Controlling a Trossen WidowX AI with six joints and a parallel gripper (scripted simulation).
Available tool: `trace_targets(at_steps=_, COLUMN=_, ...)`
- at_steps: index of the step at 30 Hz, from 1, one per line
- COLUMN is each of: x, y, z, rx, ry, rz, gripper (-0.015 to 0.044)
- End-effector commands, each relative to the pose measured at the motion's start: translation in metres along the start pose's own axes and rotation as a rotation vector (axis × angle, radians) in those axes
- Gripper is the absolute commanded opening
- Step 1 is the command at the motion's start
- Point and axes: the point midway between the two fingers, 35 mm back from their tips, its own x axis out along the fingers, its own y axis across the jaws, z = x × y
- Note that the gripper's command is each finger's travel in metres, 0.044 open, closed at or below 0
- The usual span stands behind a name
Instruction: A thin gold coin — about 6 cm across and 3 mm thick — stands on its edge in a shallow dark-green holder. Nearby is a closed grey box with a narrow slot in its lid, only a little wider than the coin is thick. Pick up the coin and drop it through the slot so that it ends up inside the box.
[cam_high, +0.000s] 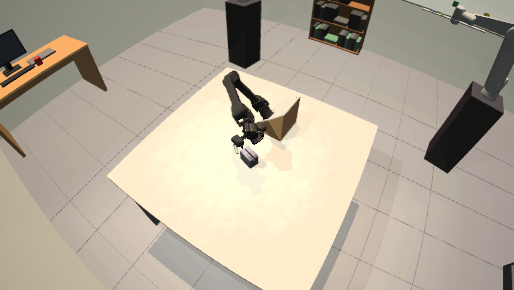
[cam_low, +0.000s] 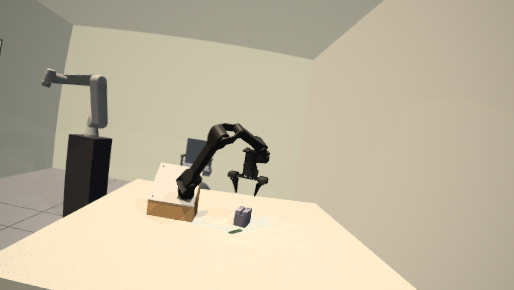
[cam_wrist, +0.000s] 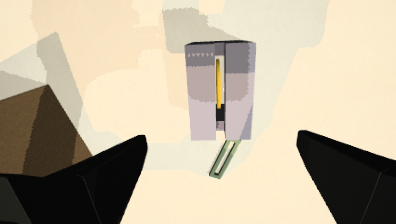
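The grey box (cam_high: 249, 158) (cam_low: 242, 218) (cam_wrist: 202, 117) stands on the table. The gold coin (cam_wrist: 218, 85) shows on edge within the box's slot in the wrist view, lined up with it. No part of the coin is seen standing above the lid in the exterior view. How deep it sits is hard to tell. The dark-green holder (cam_low: 235, 231) (cam_wrist: 215, 176) lies beside the box, at an angle to the slot, and is empty. My gripper (cam_low: 246, 194) (cam_wrist: 220, 139) is wide open and empty, above the box, with its fingers pointing down.
A brown wedge-shaped block with a pale top (cam_high: 285, 126) (cam_low: 172, 209) stands near the arm's base; its brown side (cam_wrist: 30, 135) shows at the left of the wrist view. A desk, a shelf and another arm on a black pedestal are away from the table.
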Motion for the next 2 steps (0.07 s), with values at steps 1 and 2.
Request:
trace_targets(at_steps=1, x=-0.0025, y=-0.0002, z=0.0001, rx=0.006, ry=-0.002, rz=0.002, gripper=0.044)
trace_targets(at_steps=2, x=-0.0025, y=-0.0002, z=0.0001, rx=0.006, ry=-0.002, rz=0.002, gripper=0.044)
